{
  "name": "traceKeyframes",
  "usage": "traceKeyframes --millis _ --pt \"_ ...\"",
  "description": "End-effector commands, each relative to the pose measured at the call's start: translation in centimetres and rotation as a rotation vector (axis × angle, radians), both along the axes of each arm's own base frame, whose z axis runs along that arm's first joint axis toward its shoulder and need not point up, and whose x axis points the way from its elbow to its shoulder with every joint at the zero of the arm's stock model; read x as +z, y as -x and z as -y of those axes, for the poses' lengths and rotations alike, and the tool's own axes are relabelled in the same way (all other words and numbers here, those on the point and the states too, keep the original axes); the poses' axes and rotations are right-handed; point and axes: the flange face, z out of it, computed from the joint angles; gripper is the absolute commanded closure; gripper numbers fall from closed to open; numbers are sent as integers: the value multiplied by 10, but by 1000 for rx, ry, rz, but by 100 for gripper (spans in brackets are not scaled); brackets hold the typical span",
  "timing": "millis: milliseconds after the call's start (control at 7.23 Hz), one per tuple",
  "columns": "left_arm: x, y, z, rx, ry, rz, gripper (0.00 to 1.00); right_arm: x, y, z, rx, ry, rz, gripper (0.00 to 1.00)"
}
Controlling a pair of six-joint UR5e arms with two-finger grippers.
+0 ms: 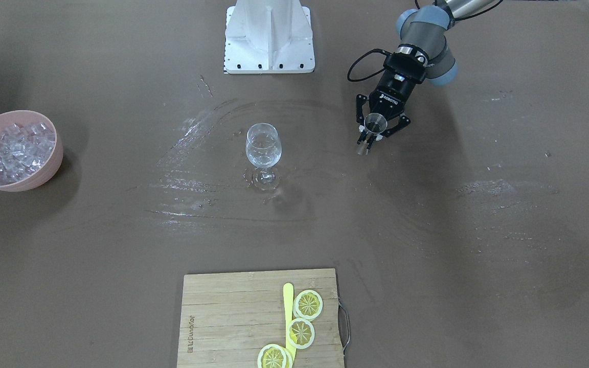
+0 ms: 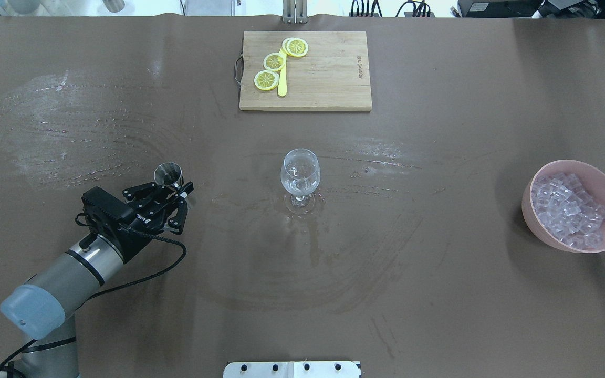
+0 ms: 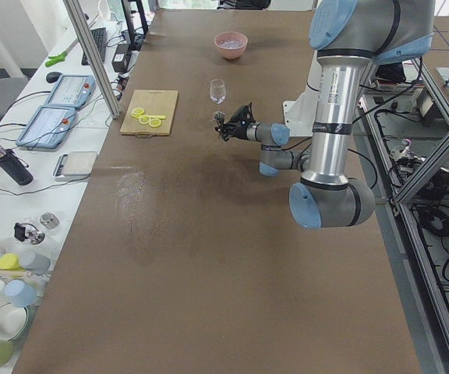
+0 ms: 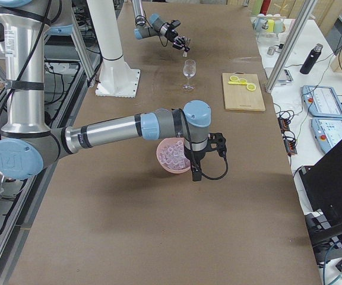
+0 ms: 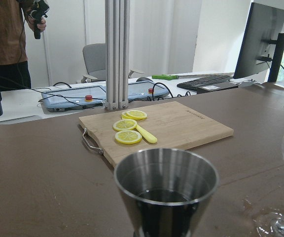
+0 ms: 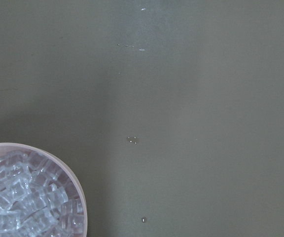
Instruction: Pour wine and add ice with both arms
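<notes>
Left claw (image 1: 371,136) is clamped on the waist of a steel jigger (image 2: 168,172), held upright above the bench (image 2: 439,294) to one side of the wine glass (image 2: 300,173), well short of it. The left wrist view looks straight over the jigger's rim, and it's dark down inside the cup.

Over at the other end sits the ice (image 2: 567,210): a heap of small clear cubes, glassy and whitish, filling a pink bowl (image 2: 539,226) nearly to the rim. The right arm (image 4: 105,132) reaches out above that bowl, with the right claw (image 4: 193,169) pointing down beside it. Only the side view shows that claw, so I cannot tell how wide it stands.

On the far side lies a cutting board (image 2: 329,79) with lemon slices (image 2: 274,62) on it.
</notes>
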Motion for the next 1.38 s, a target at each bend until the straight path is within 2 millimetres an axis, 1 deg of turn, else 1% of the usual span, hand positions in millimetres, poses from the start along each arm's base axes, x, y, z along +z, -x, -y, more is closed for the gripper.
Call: traceKeyframes --millis 0,138,277,415,554,692,830,969,1107,1245 --pt "-6 -8 -8 131 -28 -3 100 0 0 0 -1 -1 0 0" --pt "-4 -9 -8 152 -89 63 100 1 0 0 -1 2 -2 0" --pt "-18 -6 -8 134 -168 90 100 0 0 0 -1 -1 0 0" --pt "-21 -7 -9 138 -181 84 100 0 0 0 -1 -1 -1 0" --pt "-20 -7 -7 170 -196 101 100 1 0 0 -1 1 0 0" --pt "-27 -2 6 229 -242 118 100 1 0 0 -1 1 -2 0" --pt "-28 7 25 267 -250 144 100 1 0 0 -1 1 -2 0" --pt "-41 8 47 298 -236 189 100 0 0 0 1 2 -2 0" --pt "-60 2 62 331 -241 222 100 1 0 -1 0 3 0 0" --pt "-78 -3 71 353 -259 246 100 1 0 -1 1 3 -2 0"
